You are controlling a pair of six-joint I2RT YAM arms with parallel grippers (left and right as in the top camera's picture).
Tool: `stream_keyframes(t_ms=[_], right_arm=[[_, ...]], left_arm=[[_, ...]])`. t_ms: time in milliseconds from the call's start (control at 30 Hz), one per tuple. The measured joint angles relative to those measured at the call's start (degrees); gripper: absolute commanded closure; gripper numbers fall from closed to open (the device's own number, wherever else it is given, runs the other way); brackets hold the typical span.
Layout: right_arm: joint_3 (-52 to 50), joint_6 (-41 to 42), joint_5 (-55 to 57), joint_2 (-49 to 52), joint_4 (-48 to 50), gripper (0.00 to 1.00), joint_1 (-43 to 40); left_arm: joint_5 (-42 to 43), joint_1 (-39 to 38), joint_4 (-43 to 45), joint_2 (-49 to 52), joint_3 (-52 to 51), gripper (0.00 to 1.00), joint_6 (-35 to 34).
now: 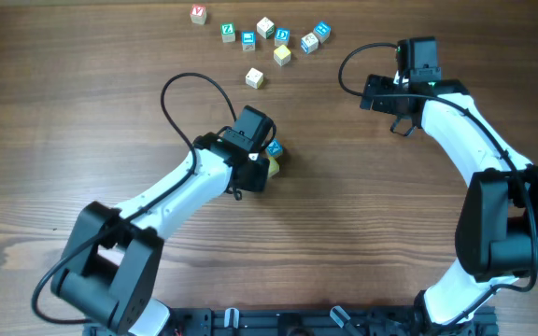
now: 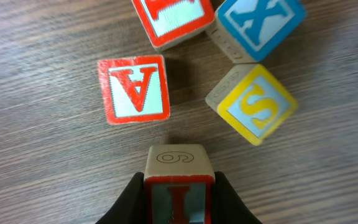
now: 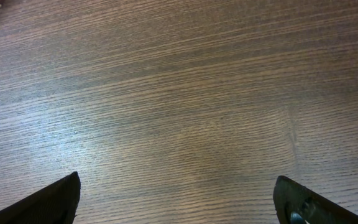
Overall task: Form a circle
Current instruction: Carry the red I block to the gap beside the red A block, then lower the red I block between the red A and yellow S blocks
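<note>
Left wrist view: the left gripper (image 2: pixel 179 202) is clenched on a red-lettered cube (image 2: pixel 179 163) just below the red A cube (image 2: pixel 133 89), probably to close the circle (image 1: pixel 273 157) there. The right gripper (image 3: pixel 176 186) gapes empty, far off.

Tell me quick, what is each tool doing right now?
Left tool: closed on a red-lettered cube.
Right tool: open, holding nothing.

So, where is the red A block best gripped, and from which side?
Come from above and close on the left and right faces as the left wrist view shows them: the red A block lies flat, with bare table beside both.
</note>
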Motion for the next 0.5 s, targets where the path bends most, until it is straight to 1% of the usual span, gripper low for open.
stream_keyframes(t_ms=[200, 333, 433, 500], right_arm=[[0.0, 0.0, 0.0, 0.0, 0.0, 0.00, 0.0], [0.0, 0.0, 0.0, 0.0, 0.0, 0.00, 0.0], [0.0, 0.0, 0.0, 0.0, 0.0, 0.00, 0.0], [0.0, 0.0, 0.0, 0.0, 0.0, 0.00, 0.0]], left_arm=[[0.0, 0.0, 0.9, 1.4, -0.2, 0.85, 0.0], [0.0, 0.0, 1.5, 1.4, -0.2, 0.80, 0.0], [0.0, 0.0, 1.5, 1.4, -0.2, 0.72, 0.3], [0.0, 0.0, 1.5, 1.4, -0.2, 0.72, 0.4]])
